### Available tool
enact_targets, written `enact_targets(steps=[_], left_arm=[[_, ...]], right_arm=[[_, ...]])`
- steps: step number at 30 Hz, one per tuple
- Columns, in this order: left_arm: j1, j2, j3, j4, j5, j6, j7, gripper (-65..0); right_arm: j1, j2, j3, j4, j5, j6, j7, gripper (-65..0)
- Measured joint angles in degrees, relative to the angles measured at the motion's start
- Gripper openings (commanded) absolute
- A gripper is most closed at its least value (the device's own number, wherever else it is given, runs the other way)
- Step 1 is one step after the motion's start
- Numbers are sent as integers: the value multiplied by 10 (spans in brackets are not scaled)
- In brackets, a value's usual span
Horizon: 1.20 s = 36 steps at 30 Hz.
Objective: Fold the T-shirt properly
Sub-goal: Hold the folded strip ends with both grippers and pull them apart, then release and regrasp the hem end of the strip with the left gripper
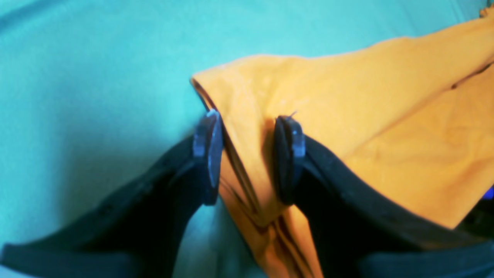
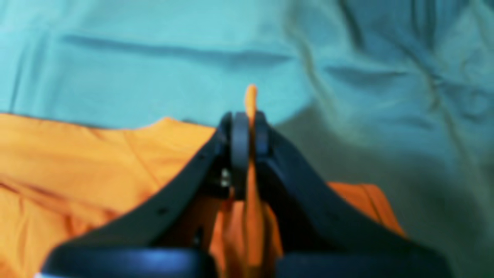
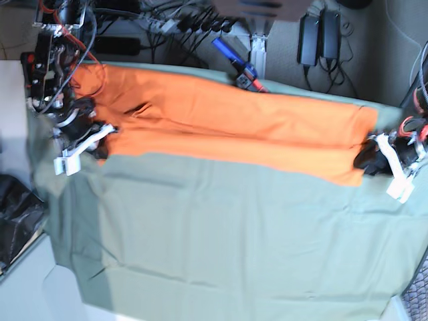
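Observation:
The orange T-shirt (image 3: 234,120) lies stretched in a long band across the far part of the sage-green cloth (image 3: 234,234). My right gripper (image 2: 251,131) is shut on a pinched fold of the T-shirt (image 2: 77,162), and a tip of cloth sticks out past its pads. In the base view that right gripper (image 3: 100,148) is at the shirt's left end. My left gripper (image 1: 249,154) straddles a corner fold of the T-shirt (image 1: 386,116), jaws apart with the cloth between the pads. In the base view this left gripper (image 3: 368,160) is at the shirt's right end.
The green cloth (image 1: 96,77) covers the table and is creased under the right wrist (image 2: 386,77). Cables and power bricks (image 3: 321,33) lie beyond the far edge, along with a blue-and-red tool (image 3: 237,63). A black bag (image 3: 13,221) sits off the table's left side.

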Motion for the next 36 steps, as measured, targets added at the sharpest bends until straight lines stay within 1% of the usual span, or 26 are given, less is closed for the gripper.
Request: enact_targets(steps=[4, 6, 12, 15, 19, 20, 22, 23, 24, 25, 27, 28, 31, 33, 36], left_arm=[[8, 0, -7, 28, 6, 0, 25, -388], [17, -1, -11, 52, 8, 0, 36, -388], [49, -5, -14, 109, 7, 0, 40, -388], [64, -9, -15, 120, 6, 0, 40, -388], [77, -9, -15, 120, 7, 0, 41, -388], [80, -10, -15, 120, 8, 0, 41, -387], [81, -9, -15, 120, 16, 0, 41, -387], [81, -9, -15, 120, 19, 0, 40, -378], [81, -9, -15, 120, 21, 0, 37, -354], [81, -9, -16, 120, 25, 0, 34, -323], [81, -9, -18, 120, 31, 0, 34, -281], [81, -9, -20, 120, 31, 0, 34, -275], [80, -9, -26, 110, 31, 0, 10, -274], [79, -8, -26, 96, 30, 0, 10, -274], [75, 2, -28, 68, 17, 0, 0, -274]], right_arm=[[-58, 0, 40, 59, 5, 3, -5, -650], [-88, 0, 64, 86, 22, 3, -4, -650], [-158, 0, 114, 131, 31, 3, -6, -650], [-179, 0, 127, 132, 40, 3, -6, -650], [-204, 0, 128, 130, 43, 3, -7, -650], [-209, 0, 128, 130, 43, 3, -6, -607], [-215, 0, 128, 130, 41, 3, -7, -390], [-216, 0, 128, 130, 41, 3, -7, -297], [-217, 0, 128, 129, 41, 3, -7, -236], [-217, 0, 128, 129, 41, 3, -6, -213], [-216, -5, 128, 129, 41, 3, -6, -215], [-216, -9, 128, 129, 41, 3, -6, -215], [-217, -21, 128, 129, 41, 3, -7, -215], [-216, -27, 128, 129, 41, 3, -6, -215], [-216, -30, 128, 129, 42, 3, -6, -215]])
